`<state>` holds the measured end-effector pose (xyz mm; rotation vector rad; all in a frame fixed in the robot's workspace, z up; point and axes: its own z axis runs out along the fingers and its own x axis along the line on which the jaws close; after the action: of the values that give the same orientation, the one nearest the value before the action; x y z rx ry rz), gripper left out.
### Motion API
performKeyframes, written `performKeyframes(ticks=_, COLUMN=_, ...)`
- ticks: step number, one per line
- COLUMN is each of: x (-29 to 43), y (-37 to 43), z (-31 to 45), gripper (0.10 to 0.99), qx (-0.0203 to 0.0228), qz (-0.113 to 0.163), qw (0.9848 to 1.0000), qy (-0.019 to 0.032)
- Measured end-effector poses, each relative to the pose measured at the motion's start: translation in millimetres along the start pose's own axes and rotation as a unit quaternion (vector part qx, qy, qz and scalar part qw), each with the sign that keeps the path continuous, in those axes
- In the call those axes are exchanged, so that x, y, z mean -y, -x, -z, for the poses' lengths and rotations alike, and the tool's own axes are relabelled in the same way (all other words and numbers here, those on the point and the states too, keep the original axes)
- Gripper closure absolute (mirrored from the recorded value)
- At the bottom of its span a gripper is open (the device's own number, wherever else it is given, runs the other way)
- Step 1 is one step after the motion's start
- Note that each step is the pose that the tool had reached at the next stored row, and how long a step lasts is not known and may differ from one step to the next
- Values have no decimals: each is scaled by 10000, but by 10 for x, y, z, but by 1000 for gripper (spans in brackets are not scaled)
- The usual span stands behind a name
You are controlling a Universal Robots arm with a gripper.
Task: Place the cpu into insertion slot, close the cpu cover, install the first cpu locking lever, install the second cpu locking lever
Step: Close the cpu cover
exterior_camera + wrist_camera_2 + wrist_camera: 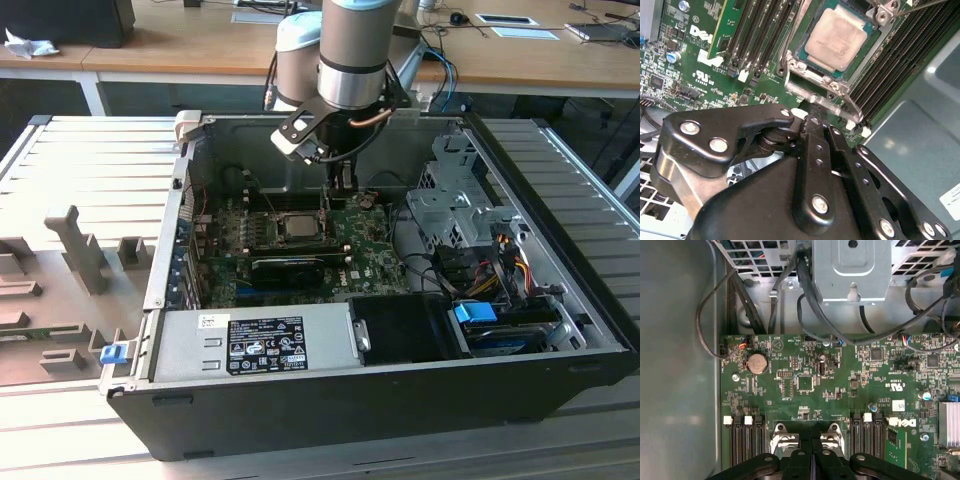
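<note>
The cpu (837,37) lies flat in the insertion slot (801,59), its dull silver top facing up; the exterior view has it mid-board (297,225). The cpu cover (822,90) looks raised, its metal frame standing up at the socket's edge. My gripper (812,114) is shut with nothing between the fingers. Its tips sit at the cover's edge, between two metal tabs (782,440) in the first wrist view. In the exterior view the gripper (340,188) hangs just behind the socket. One thin wire lever (920,6) crosses a far corner and another (790,42) runs along the socket's side.
Long black memory slots (890,60) flank the socket on both sides. A silver power supply (260,345) fills the case front, and a drive cage (455,200) with cables (490,270) stands at the exterior view's right. Loose black cables (810,300) hang above the board.
</note>
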<state>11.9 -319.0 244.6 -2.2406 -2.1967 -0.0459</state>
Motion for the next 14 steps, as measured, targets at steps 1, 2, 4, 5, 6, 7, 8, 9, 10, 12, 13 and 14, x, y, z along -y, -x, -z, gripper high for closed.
performKeyframes(ticks=1, x=11, y=0, z=0, gripper=980, qx=0, qz=0, qw=10000, qy=0)
performKeyframes(ticks=2, x=21, y=0, z=0, gripper=980, qx=0, qz=0, qw=10000, qy=0)
performKeyframes(ticks=4, x=45, y=1, z=0, gripper=980, qx=0, qz=-1, qw=10000, qy=0)
performKeyframes(ticks=5, x=55, y=1, z=0, gripper=980, qx=0, qz=-1, qw=10000, qy=0)
performKeyframes(ticks=6, x=62, y=1, z=-2, gripper=980, qx=0, qz=-1, qw=10000, qy=0)
performKeyframes(ticks=7, x=71, y=1, z=-6, gripper=980, qx=-2, qz=0, qw=10000, qy=0)
performKeyframes(ticks=8, x=95, y=2, z=-34, gripper=980, qx=-31, qz=44, qw=10000, qy=-2)
performKeyframes(ticks=9, x=126, y=4, z=-52, gripper=980, qx=-49, qz=92, qw=9999, qy=-3)
performKeyframes(ticks=10, x=160, y=5, z=-57, gripper=980, qx=-50, qz=105, qw=9999, qy=-4)
performKeyframes(ticks=12, x=222, y=6, z=-61, gripper=980, qx=-50, qz=111, qw=9999, qy=-4)
performKeyframes(ticks=13, x=247, y=6, z=-62, gripper=980, qx=-51, qz=113, qw=9999, qy=-4)
performKeyframes(ticks=14, x=275, y=7, z=-64, gripper=980, qx=-51, qz=114, qw=9999, qy=-4)
